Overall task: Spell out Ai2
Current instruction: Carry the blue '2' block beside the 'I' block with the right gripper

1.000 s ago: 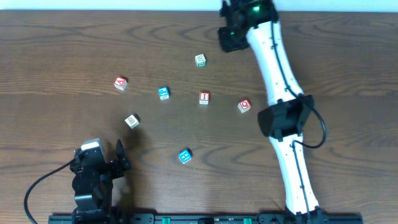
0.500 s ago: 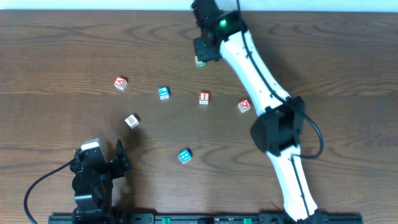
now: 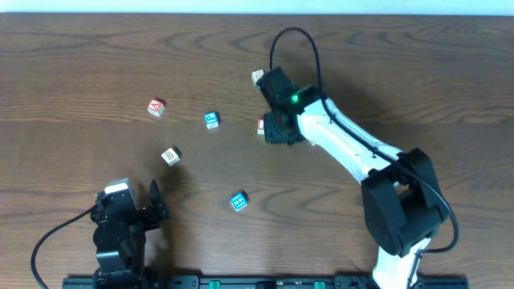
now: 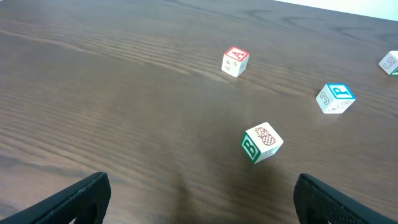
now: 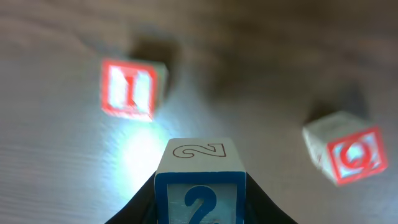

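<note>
Right wrist view: the right claw is clamped on the 2 block, which sits near the I block, with the Q block lying on the far side of the 2 from the I; whether the 2 touches the counter I cannot tell. Overhead, the A block lies well left of the I block, with the P block between them. The left claw, well apart from the I block toward the near-left, has its fingers spread wide and empty.
</note>
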You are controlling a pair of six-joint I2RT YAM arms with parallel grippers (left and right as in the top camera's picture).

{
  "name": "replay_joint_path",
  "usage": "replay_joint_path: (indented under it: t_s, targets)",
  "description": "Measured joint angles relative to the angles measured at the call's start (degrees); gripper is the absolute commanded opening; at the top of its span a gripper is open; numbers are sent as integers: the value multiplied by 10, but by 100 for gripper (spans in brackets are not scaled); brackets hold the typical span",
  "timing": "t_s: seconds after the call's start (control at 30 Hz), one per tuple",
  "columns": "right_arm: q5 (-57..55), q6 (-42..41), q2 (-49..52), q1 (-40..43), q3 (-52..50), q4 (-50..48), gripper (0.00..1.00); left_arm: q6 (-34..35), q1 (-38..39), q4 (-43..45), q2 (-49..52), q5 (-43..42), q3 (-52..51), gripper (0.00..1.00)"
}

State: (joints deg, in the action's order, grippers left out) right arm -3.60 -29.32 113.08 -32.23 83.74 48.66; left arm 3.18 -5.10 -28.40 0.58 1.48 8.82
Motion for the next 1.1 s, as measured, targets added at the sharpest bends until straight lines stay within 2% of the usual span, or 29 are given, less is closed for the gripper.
replay_joint_path:
  t_s: [0.7, 1.1]
  targets:
    - [49, -5, 0, 32, -9, -78, 3, 0, 0, 0, 0, 0, 0, 95]
    - [53, 8, 0, 33, -63, -123, 4, 0, 0, 0, 0, 0, 0, 95]
